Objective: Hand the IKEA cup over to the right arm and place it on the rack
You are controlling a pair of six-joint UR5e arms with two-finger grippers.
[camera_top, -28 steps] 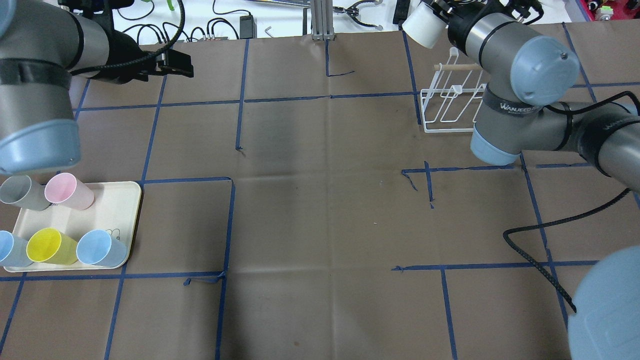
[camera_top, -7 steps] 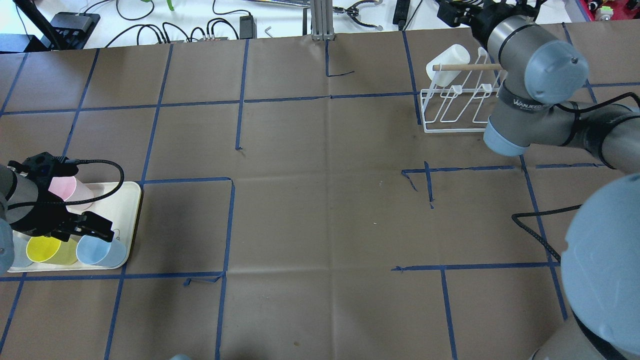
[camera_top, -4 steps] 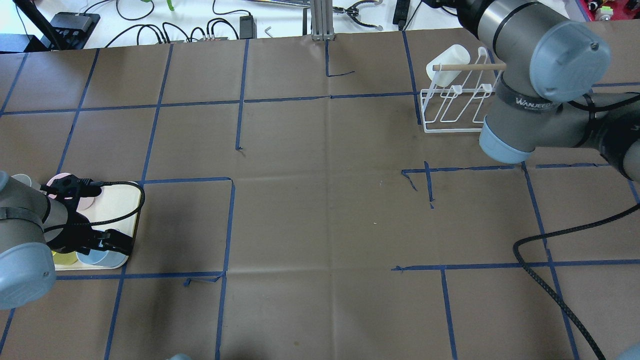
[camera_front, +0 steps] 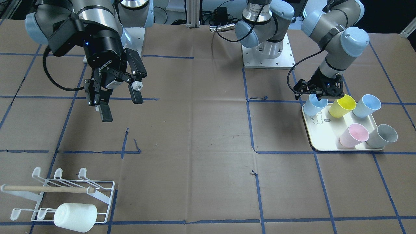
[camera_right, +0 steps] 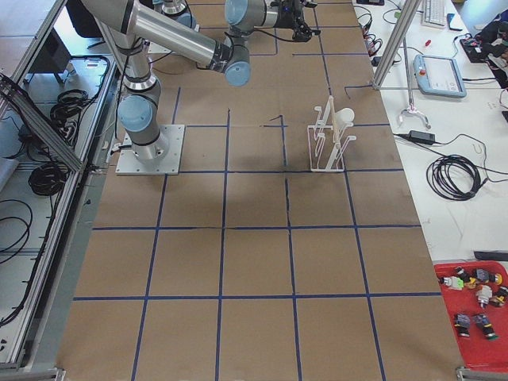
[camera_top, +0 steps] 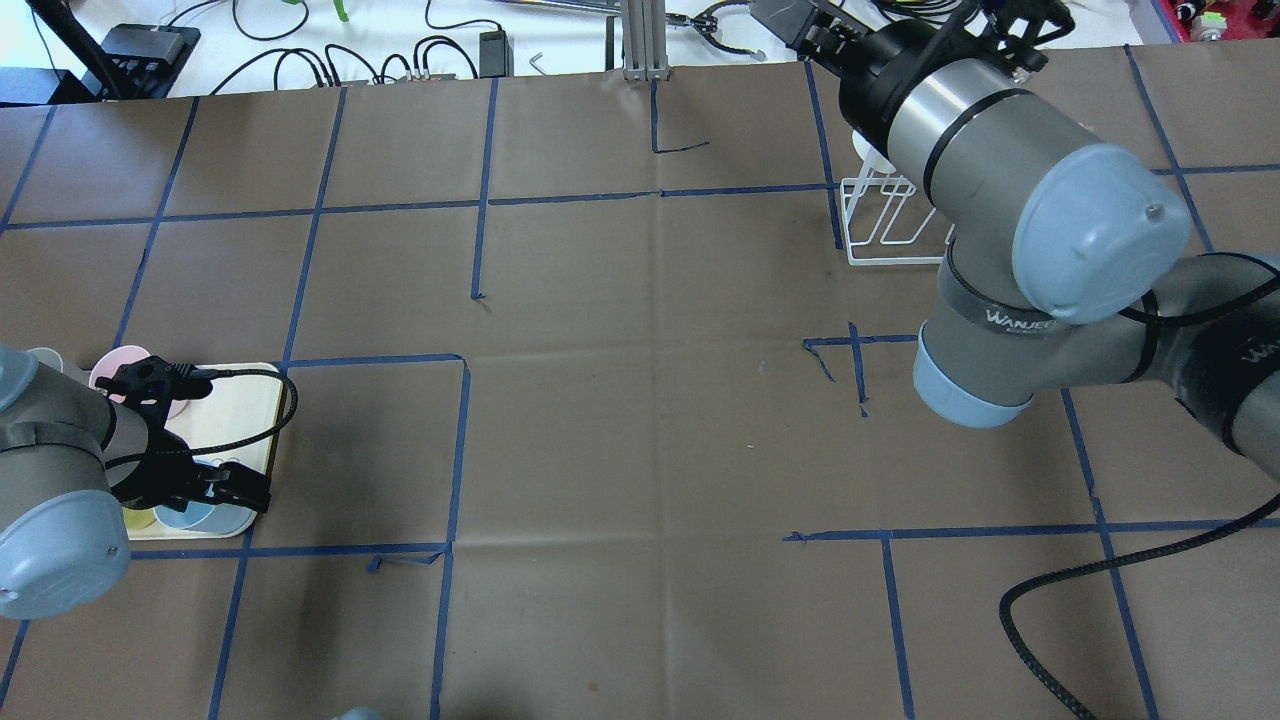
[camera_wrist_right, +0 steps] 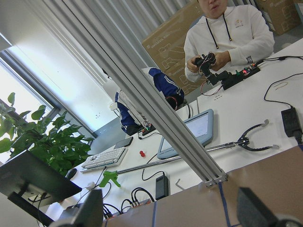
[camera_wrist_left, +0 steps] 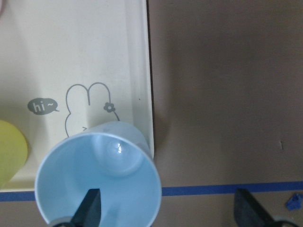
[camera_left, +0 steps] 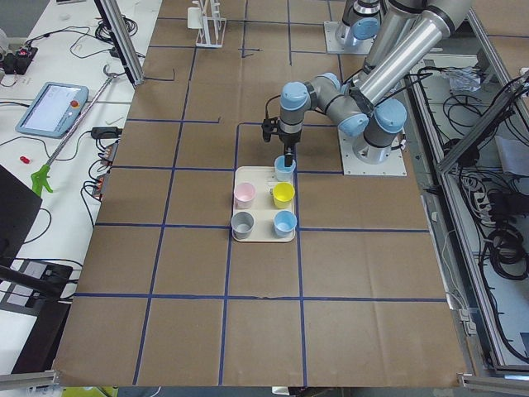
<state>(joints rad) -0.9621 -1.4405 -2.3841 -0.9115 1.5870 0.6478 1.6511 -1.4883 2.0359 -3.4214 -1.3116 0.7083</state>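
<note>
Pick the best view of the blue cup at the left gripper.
Left wrist: the blue cup is large, one finger inside its rim. Front-facing shows it small under the left gripper; overhead mostly hides it; exterior left shows it tiny.

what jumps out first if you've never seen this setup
The left pincer hangs open at a corner of the tray, one finger inside a light-blue cup. The right pincer hangs open above the table, and a white cup already sits on the rack on that same side.

pale-blue cup [camera_front: 312, 109], upright; white wire rack [camera_front: 48, 188], bearing white cup [camera_front: 75, 213]
</note>
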